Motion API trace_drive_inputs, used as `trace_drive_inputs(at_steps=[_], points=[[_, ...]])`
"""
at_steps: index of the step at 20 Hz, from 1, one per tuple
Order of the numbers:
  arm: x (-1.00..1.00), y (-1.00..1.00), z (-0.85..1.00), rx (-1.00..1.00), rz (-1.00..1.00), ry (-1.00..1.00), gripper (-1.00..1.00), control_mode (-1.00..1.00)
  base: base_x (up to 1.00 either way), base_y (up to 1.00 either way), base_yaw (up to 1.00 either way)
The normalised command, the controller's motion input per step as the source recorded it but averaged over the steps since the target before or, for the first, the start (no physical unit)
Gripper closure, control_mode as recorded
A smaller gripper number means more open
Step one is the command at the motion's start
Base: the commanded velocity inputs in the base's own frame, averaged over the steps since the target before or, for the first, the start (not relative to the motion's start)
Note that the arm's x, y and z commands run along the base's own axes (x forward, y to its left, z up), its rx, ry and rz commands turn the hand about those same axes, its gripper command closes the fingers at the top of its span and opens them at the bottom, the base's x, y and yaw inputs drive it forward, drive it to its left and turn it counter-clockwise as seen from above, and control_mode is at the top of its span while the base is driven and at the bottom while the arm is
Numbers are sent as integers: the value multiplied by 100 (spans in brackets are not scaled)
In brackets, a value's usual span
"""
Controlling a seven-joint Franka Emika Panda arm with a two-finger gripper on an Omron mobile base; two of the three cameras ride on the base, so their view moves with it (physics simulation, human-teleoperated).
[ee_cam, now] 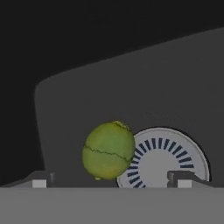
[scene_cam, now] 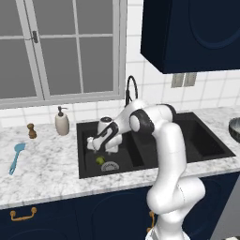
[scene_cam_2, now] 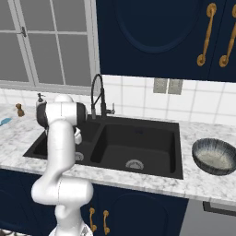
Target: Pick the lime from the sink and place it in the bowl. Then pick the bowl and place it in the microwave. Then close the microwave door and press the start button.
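The lime, small and yellow-green, lies on the floor of the sink's left basin, touching the edge of the round metal drain. It also shows as a small green spot, the lime. My gripper hangs open just above it inside the black sink, tilted down to the left. In the hand view the fingertips stand wide apart on either side of the lime, without touching it. The striped grey-blue bowl sits on the counter to the right of the sink. The microwave is out of view.
A tall black arched faucet rises behind the sink's divider. On the marble counter to the left stand a soap dispenser and a small brown grinder, with a blue spatula nearer the front. Dark blue cabinets hang overhead.
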Motion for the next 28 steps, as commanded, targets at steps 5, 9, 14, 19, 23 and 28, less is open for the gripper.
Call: trace_drive_inputs(at_steps=[5, 9, 14, 19, 23, 28], points=[[6, 9, -42, 0, -1, 0, -100, -100, 0, 0, 0], [0, 0, -41, 0, 0, 0, -100, -100, 0, 0, 0], [0, 0, -39, 0, 0, 0, -100, -100, 0, 0, 0], [0, 1, -33, 0, -1, 0, 100, -100, 0, 0, 0], [-3, 0, 6, 0, -4, 0, 100, -100, 0, 0, 0], [-34, -8, 90, 5, -8, -5, 100, -100, 0, 0, 0]])
